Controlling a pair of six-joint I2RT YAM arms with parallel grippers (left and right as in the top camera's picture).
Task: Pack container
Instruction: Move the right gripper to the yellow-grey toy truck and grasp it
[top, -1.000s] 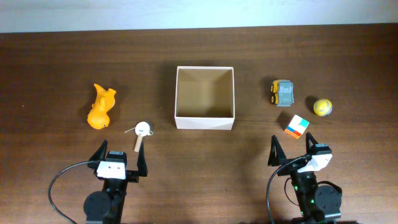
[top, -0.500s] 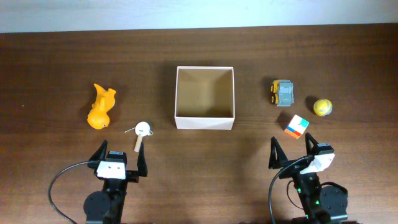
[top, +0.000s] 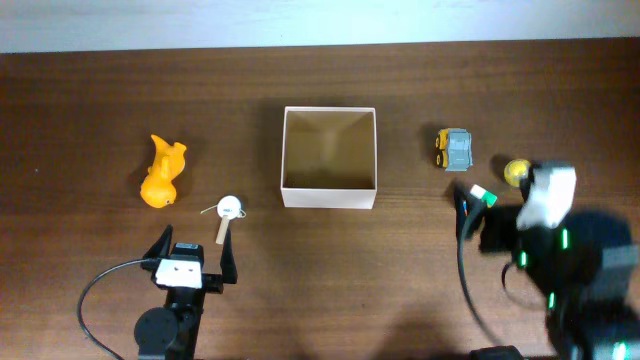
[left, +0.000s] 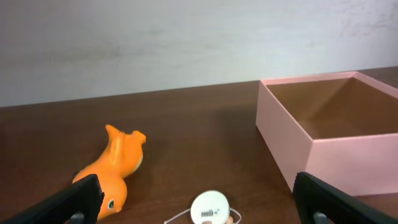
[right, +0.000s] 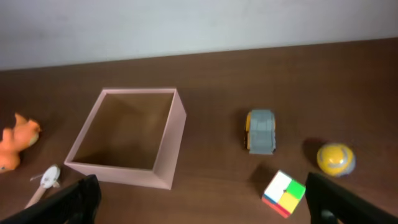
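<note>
Right arm has lifted since half a second ago; left arm has not moved.
Dark wood-grain table (top: 330, 290), pale wall (top: 320, 20) along its far edge. The container (top: 329, 196) sits mid-table, nearer the far edge: square, thin white walls, tan card inside. Right arm is motion-blurred overhead; it covers most of the colour cube (right: 284, 192) and clips the yellow ball (top: 515, 172). Right gripper (right: 205, 199) fingers are spread wide with nothing between them. Left gripper (top: 195, 248), at the near edge, is likewise spread. Left of the container are a glossy orange toy animal (top: 162, 172) and a white disc on a wooden stick (top: 229, 208). A grey-and-yellow toy car (top: 455, 149) stands to the container's right, apart from it.
</note>
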